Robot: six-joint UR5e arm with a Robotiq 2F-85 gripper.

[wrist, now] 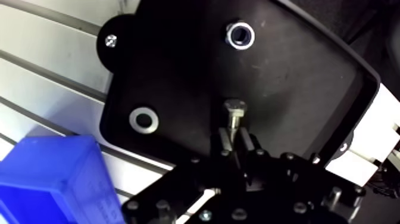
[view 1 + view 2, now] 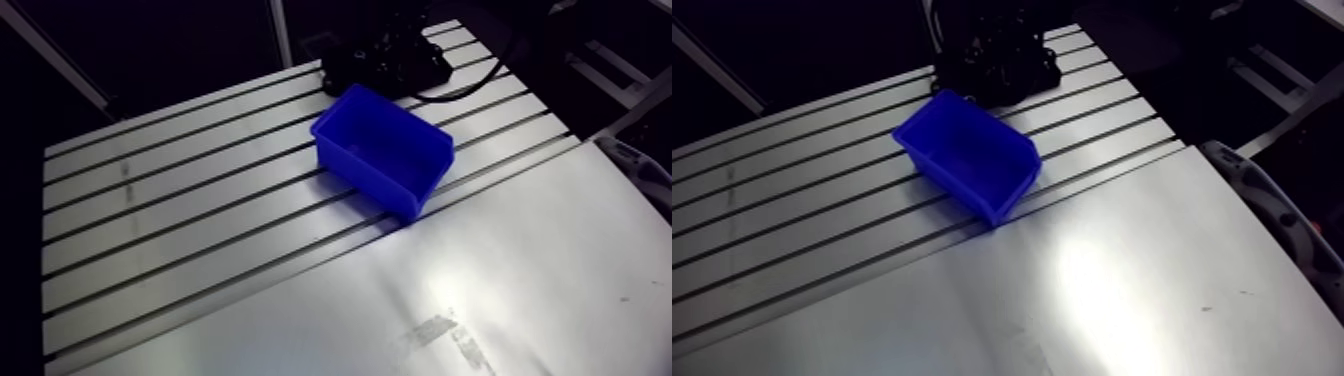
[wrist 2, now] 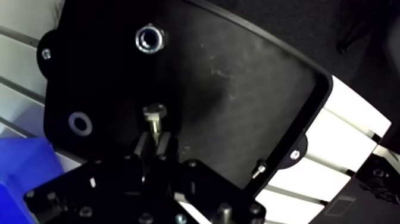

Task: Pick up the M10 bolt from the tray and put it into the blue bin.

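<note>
Steel M10 bolt (image 1: pixel 234 114) pinched in the jaws — shank running along them, head ahead, over the tray (image 1: pixel 297 89).

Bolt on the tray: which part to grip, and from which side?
Grip the bolt by its shank, coming from straight above with the claw closing across it. It seems to lie flat on the tray, so the round shank has two free sides. The wider hex head stays ahead of the claw as a stop. The claw sits that way now, tight on the shank.
</note>
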